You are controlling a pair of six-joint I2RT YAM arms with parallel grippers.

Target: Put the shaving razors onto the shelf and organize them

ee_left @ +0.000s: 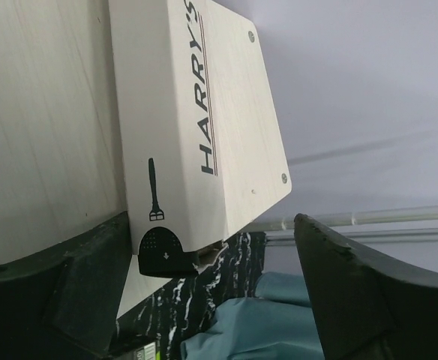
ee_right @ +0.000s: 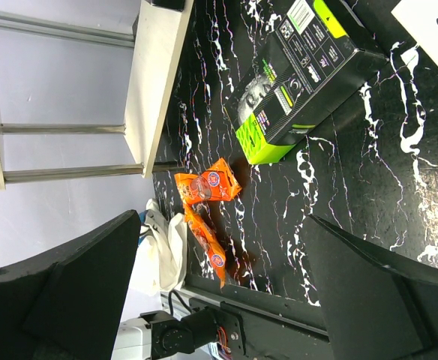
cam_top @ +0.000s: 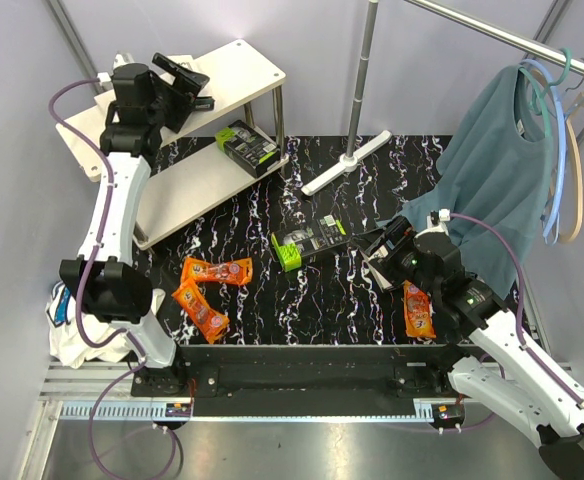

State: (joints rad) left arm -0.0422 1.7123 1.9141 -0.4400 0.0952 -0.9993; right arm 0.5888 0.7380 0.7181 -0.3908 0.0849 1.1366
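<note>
Hovering at the white two-level metal-legged shelf (cam_top: 234,68), left gripper (ee_left: 211,300) spread wide, flat white HARRY'S box (ee_left: 196,112) lying on its top board, right gripper (ee_right: 219,292) gaping wide and holding nothing above the black-and-lime-green razor pack (ee_right: 301,67)

Brand name "HARRY'S" in dark capitals, lengthwise on the flat white box (ee_left: 175,112)

HARRY'S box (ee_left: 181,112) cut off at upper frame edge; orange packet (cam_top: 418,312) partly hidden under right arm (cam_top: 472,300); green pack (ee_right: 298,75) small print illegible
</note>
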